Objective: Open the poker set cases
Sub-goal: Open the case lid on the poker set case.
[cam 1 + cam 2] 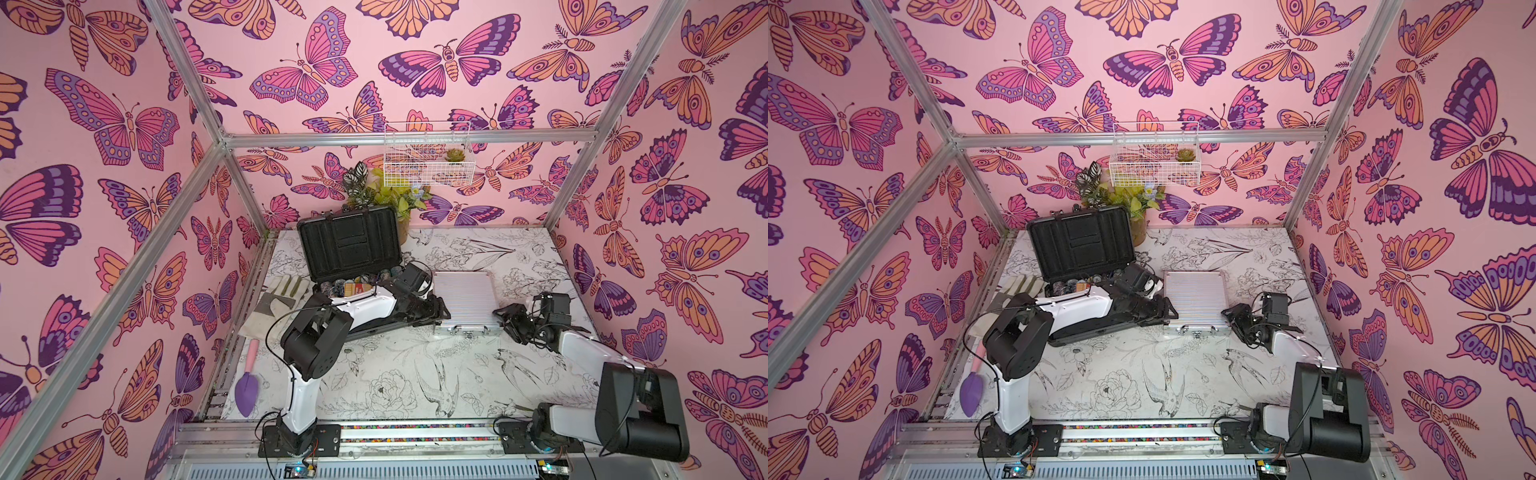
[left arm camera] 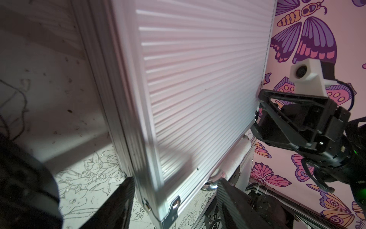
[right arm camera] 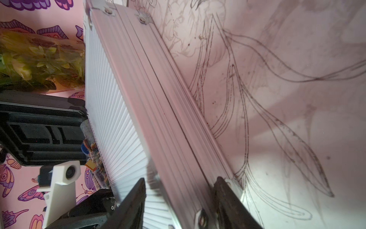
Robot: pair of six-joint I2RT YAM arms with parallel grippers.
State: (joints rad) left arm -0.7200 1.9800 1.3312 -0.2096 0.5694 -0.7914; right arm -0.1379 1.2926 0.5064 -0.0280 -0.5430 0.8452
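Cases sit on the desk (image 1: 415,374) in both top views. The black case (image 1: 349,245) stands open at the back left with its lid upright. The silver case (image 1: 463,297) lies flat and closed just beside it, nearer the middle. The left fingers (image 1: 441,312) reach across the black case's base to the silver case's near left corner. The right fingers (image 1: 505,314) are at its near right corner. A glove (image 1: 282,291) and a purple trowel (image 1: 247,386) lie along the left edge, and a plant (image 1: 386,191) stands behind the black case.

In the left wrist view, the left fingers (image 2: 118,202) stand apart on either side of the silver case's (image 2: 198,79) corner, beside its handle (image 2: 237,154). I cannot tell whether they press on it. The right fingers (image 2: 287,97) show at the far corner.

In the right wrist view, the right fingers (image 3: 130,204) are half closed around the silver case's (image 3: 158,99) side wall. One lies over the ribbed lid and one sits low by the desk, both against the case. The black case (image 3: 39,128) shows beyond, with coloured chips (image 3: 95,154) in it.
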